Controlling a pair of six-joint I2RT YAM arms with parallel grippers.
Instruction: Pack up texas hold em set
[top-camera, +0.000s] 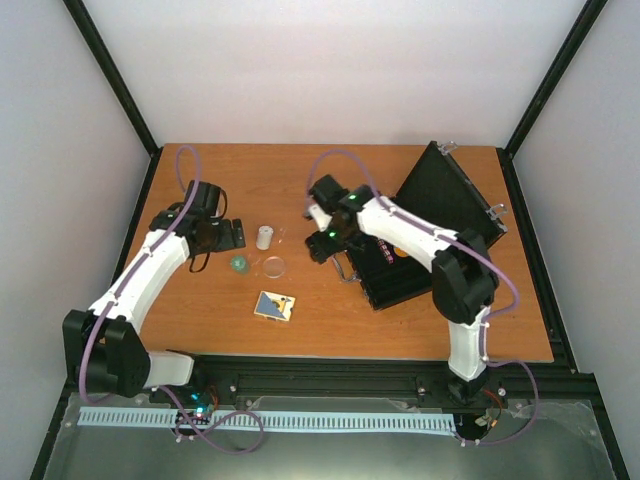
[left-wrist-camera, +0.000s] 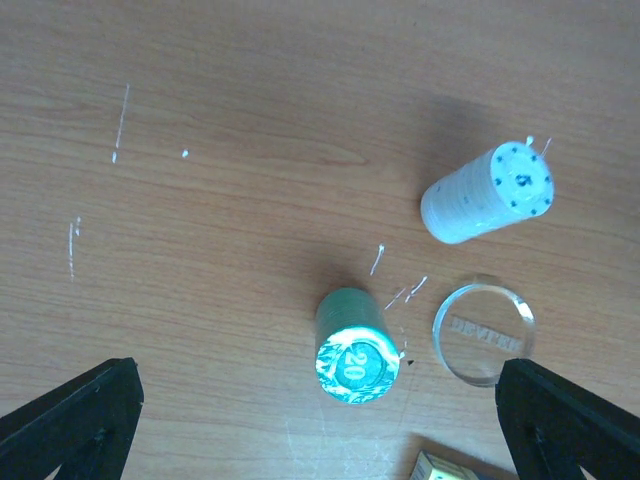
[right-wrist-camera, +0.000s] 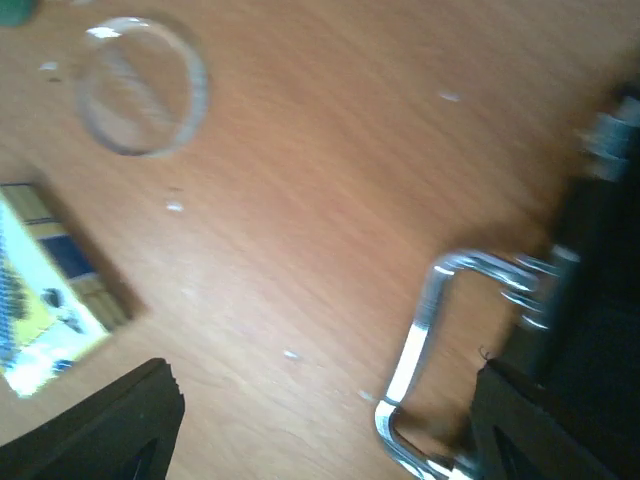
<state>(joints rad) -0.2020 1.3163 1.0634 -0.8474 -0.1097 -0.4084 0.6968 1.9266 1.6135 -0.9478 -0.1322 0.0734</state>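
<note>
Top external view shows a brown wooden table (top-camera: 200, 330). The flat black hinged case (top-camera: 455, 195) lies open at 3 o'clock from the table centre, with its lid raised and leaning toward 1 o'clock. The right arm reaches across the case, and the right gripper (top-camera: 318, 248) is over the wood at 9 o'clock of the case's front edge. The right wrist view is blurred, but there its jaws stand wide apart and grip nothing. The shiny metal handle (right-wrist-camera: 420, 350) of the case lies between the two fingers, close to the one on the case side. I cannot tell if it touches that finger.

The loose pieces make a small group between the two grippers, well apart from the case. The white chip stack (top-camera: 264, 237) is at 12 o'clock of this group and the teal chip stack (top-camera: 239, 263) is at 9 o'clock. The clear round disc (top-camera: 274, 266) lies just beside the teal stack, at its 3 o'clock, and does not touch it. The card deck (top-camera: 275, 306), in a blue and yellow box, lies flat at 6 o'clock of the disc.

The left gripper (top-camera: 225, 234) is near the white stack, at its 9 o'clock. Its jaws are wide open and hold nothing. In the left wrist view both stacks and the disc lie ahead of its fingers, and the teal stack's top shows the number 20.
</note>
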